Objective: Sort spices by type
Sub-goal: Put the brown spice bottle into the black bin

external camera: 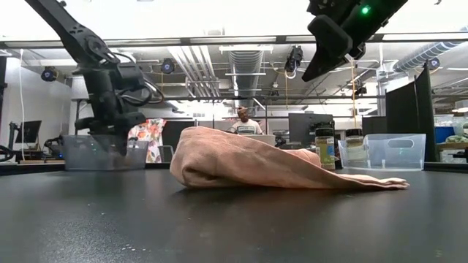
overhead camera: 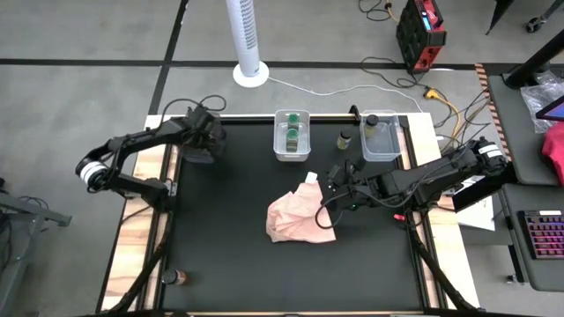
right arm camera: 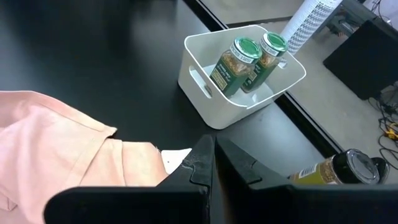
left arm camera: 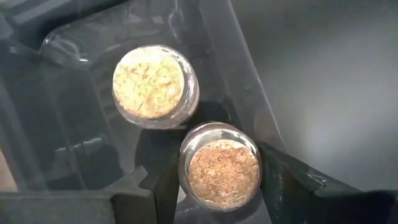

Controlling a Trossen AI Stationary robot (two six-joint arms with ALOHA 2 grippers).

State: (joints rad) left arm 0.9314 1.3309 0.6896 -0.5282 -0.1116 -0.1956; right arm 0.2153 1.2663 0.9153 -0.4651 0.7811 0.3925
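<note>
The left gripper (left arm camera: 214, 186) clamps a tan-filled spice jar (left arm camera: 221, 165) inside a clear bin (left arm camera: 74, 137), a yellow-filled jar (left arm camera: 152, 84) touching it at 11 o'clock. The right gripper (right arm camera: 214, 158) — fingers pressed together, empty — hovers at the pink cloth's (overhead camera: 300, 216) 2 o'clock edge. Two green-lidded jars (right arm camera: 245, 62) sit in the white bin (right arm camera: 205, 93); a black-lidded jar (overhead camera: 345, 139) stands between bins — another jar (overhead camera: 179, 277) at 7 o'clock.

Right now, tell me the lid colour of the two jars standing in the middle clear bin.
Green; both lids show best in the right wrist view.
</note>
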